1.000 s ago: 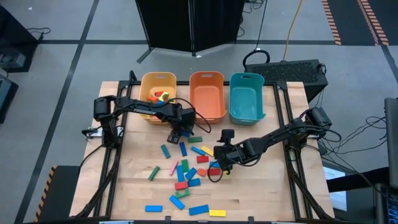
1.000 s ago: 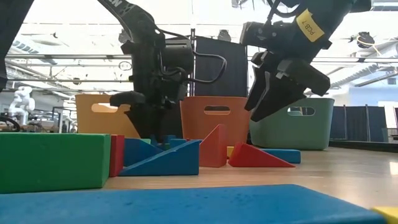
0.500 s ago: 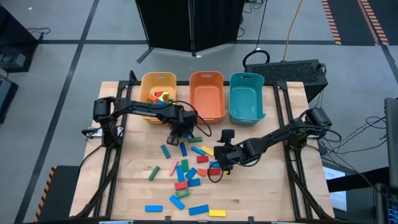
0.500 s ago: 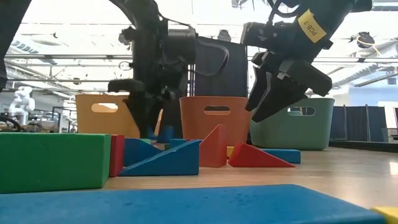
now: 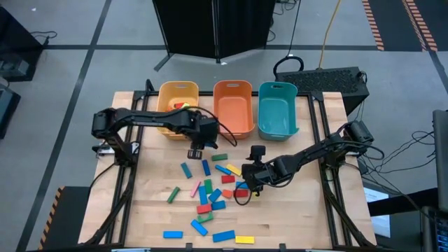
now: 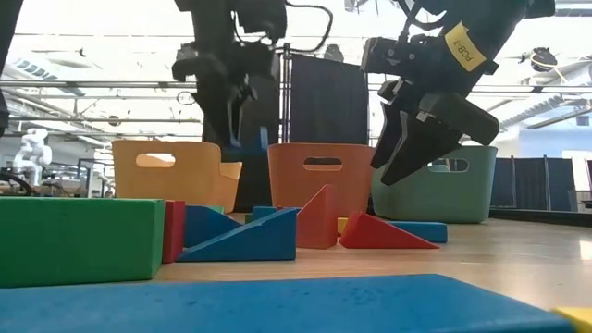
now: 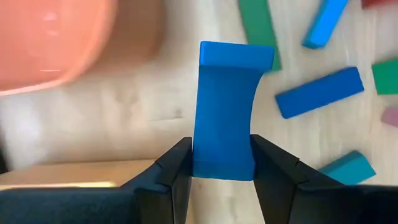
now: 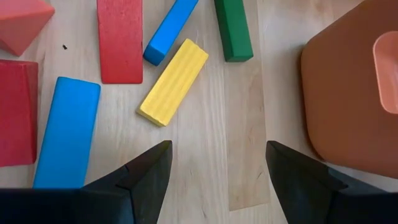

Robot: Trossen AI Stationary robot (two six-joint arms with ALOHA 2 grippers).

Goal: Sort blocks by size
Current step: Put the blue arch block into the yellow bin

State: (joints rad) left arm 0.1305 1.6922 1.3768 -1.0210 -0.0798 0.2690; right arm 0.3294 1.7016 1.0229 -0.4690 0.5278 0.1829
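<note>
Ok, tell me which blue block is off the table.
The blue arch block, clamped in the left gripper above the table near the yellow bin; every other blue block lies on the wood or in that bin.

An overhead camera looks down at a slant on the whole pale wooden bench point(image 5: 301, 210). A second camera sits at bench-top height, very near the scattered painted wooden blocks point(image 6: 242, 237), facing the round-cornered orange plastic bin point(image 6: 322, 180), also visible from overhead. Each wrist camera looks closely down at the bench between its own dark jaws.
</note>
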